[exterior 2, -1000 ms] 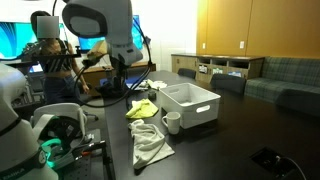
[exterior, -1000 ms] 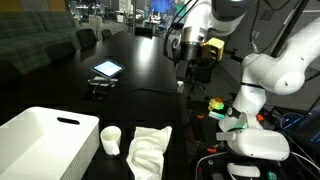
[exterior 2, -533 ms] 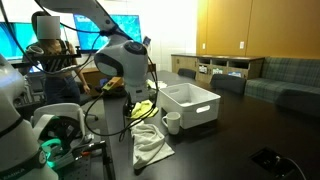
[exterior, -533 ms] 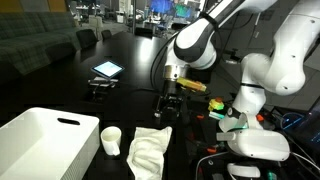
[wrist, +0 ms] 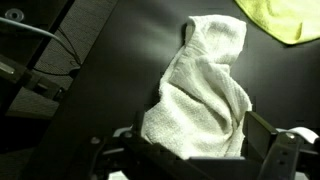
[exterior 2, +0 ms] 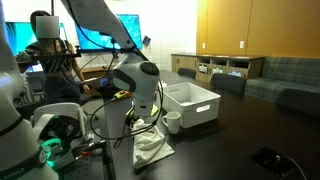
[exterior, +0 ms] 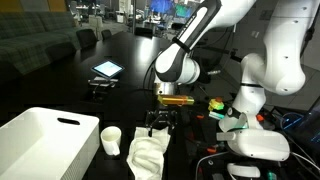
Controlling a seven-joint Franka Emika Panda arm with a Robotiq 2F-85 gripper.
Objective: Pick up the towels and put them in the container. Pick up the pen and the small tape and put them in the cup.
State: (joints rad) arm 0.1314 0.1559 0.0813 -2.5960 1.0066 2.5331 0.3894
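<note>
An off-white towel [exterior: 148, 155] [exterior 2: 152, 145] lies crumpled on the black table, next to the small white cup [exterior: 111, 140] [exterior 2: 172, 122]. The large white container [exterior: 40, 140] [exterior 2: 190, 100] stands beyond the cup. My gripper [exterior: 158, 126] [exterior 2: 141, 126] hangs low over the towel's far end. In the wrist view the gripper [wrist: 195, 150] is open, one finger on each side of the off-white towel [wrist: 205, 90], with nothing gripped. A corner of the yellow-green towel [wrist: 280, 18] shows at the top right. The pen and the small tape are out of view.
A tablet [exterior: 106, 70] lies further back on the table. The robot's white base with green lights [exterior: 250, 140] and cables sits at the table's edge close to the towel. The table edge with cables [wrist: 40, 70] shows to the left in the wrist view.
The arm has swung down from high above the table to just over the off-white towel. The jaws have stayed open.
</note>
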